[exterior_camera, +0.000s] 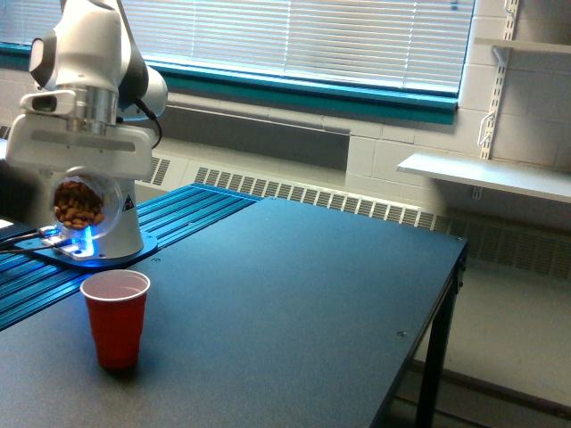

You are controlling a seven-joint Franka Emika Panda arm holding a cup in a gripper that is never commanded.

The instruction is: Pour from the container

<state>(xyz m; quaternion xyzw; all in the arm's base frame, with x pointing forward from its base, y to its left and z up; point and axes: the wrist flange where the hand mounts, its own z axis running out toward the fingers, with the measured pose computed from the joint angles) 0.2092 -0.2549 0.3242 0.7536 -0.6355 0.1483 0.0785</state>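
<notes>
1. While the gripper [78, 192] hangs over the tabletop's far corner on the exterior view's left, it is closed around the container [80, 203], a small clear rounded jar with brown nut-like pieces showing through its wall.
2. The container is held in the air, well above the tabletop [285, 294], and seems to be turned on its side, its round face towards the camera; which way its mouth points I cannot tell from this angle.
3. The fingers themselves are mostly hidden behind the jar and under the broad white body of the hand, so only the grip as a whole can be read.
4. A red cup [115, 317] stands upright on the tabletop near the front edge on the exterior view's left, its open mouth up.
5. The red cup sits lower in the picture than the container and slightly to the exterior view's right of it, and the two are apart.
6. Behind the container, the arm's white base [111, 234] stands on a round dark plate with a blue glow at its foot, by the far left corner of the tabletop.
7. Blue ribbed panels [192, 205] lie along the tabletop's far left edge beside the base.
8. Beyond the table, window blinds [357, 36] run across the back wall, and a white shelf [486, 174] is fixed to the wall on the exterior view's right.
</notes>
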